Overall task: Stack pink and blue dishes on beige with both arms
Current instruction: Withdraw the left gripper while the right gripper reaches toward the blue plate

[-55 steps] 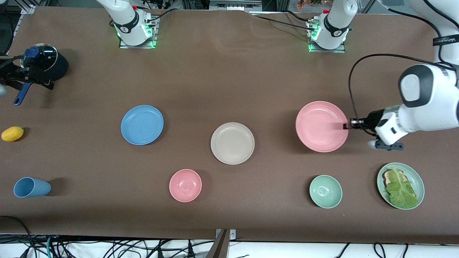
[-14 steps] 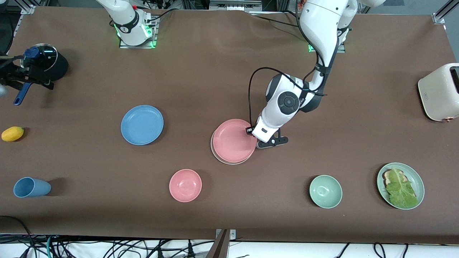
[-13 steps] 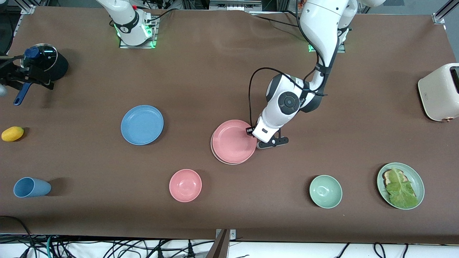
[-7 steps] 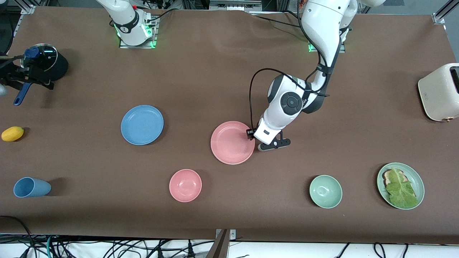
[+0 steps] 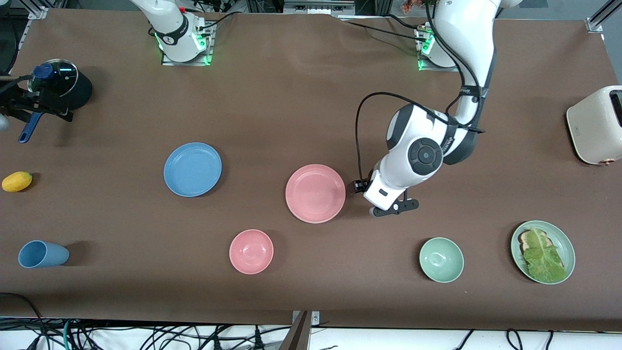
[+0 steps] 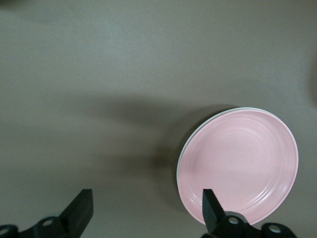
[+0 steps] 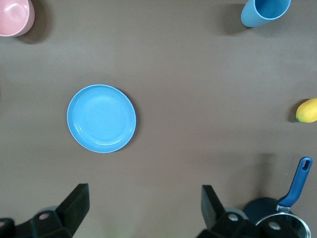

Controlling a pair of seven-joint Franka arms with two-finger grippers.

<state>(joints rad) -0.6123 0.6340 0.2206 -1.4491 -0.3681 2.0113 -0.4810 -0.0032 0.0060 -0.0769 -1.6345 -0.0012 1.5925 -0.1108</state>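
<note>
I can read no brand, label or writing on anything here. From the front view I have the pink plate [image 5: 315, 193] at mid-table, flat, round and matte with a low rim, and from there it hides what lies under it; only my left wrist view shows the thin pale edge of the beige plate [image 6: 184, 148] peeking out along one side beneath it, so the pink one sits on the beige. The left gripper [image 5: 360, 186] is just beside the pink plate, toward the left arm's end of the table, clear of the rim; in the left wrist view its fingers [image 6: 80, 212] are spread wide with nothing between them. The blue plate [image 5: 192, 169], same size and same low rim, lies flat by itself well apart from the pink plate, toward the right arm's end of the table. In the front view I see the right arm's base and, at the left edge, its gripper, and the right wrist view looks straight down on the blue plate, so the right gripper [image 7: 143, 210] hangs high over that end of the table, waiting, its fingers [image 7: 77, 203] wide apart and empty. That wrist view also takes in the blue cup [image 7: 265, 12], the lemon [image 7: 307, 109] and the pot with a blue handle [image 7: 287, 208], all farther from the pink plate than the blue plate is.
</note>
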